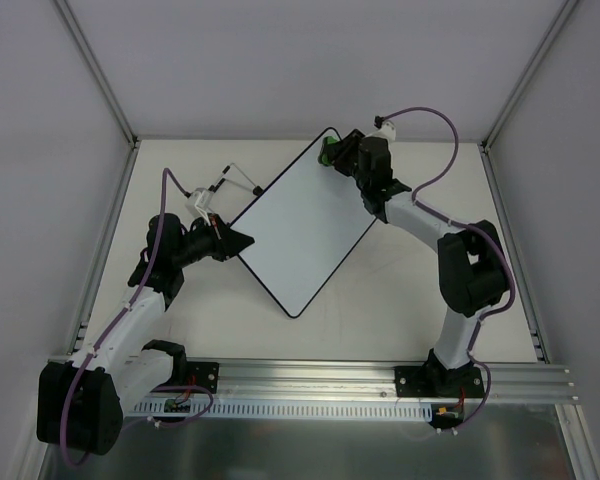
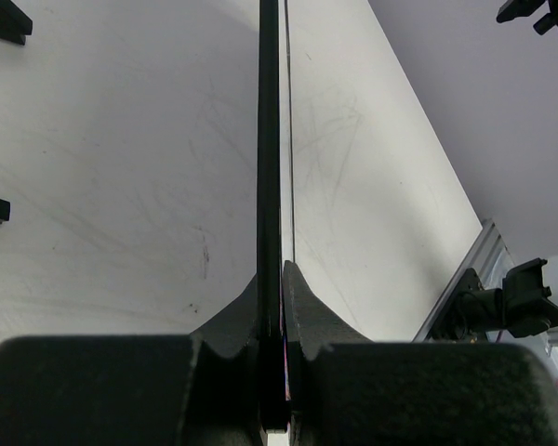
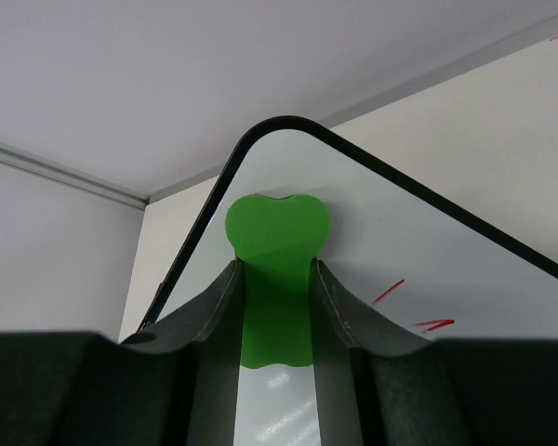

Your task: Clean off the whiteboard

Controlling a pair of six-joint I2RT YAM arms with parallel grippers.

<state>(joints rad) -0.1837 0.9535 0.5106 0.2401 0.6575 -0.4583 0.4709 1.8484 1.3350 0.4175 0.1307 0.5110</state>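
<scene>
The whiteboard (image 1: 300, 230) is held up cornerwise over mid-table, white with a thin black rim. My left gripper (image 1: 242, 240) is shut on its left corner. In the left wrist view the board's black edge (image 2: 270, 139) runs straight up from between the closed jaws of that gripper (image 2: 272, 274). My right gripper (image 1: 332, 152) is at the far corner, shut on a green eraser (image 1: 326, 154). The right wrist view shows the eraser (image 3: 277, 232) pressed flat on the board (image 3: 428, 251) just inside the rounded corner, between that gripper's (image 3: 275, 265) fingers. Short red strokes (image 3: 388, 292) remain right of the eraser.
A thin wire-like piece (image 1: 235, 178) lies on the table left of the board's far edge. An aluminium rail (image 1: 310, 375) carrying both arm bases runs along the near edge. Grey walls close in the table on the left, the back and the right.
</scene>
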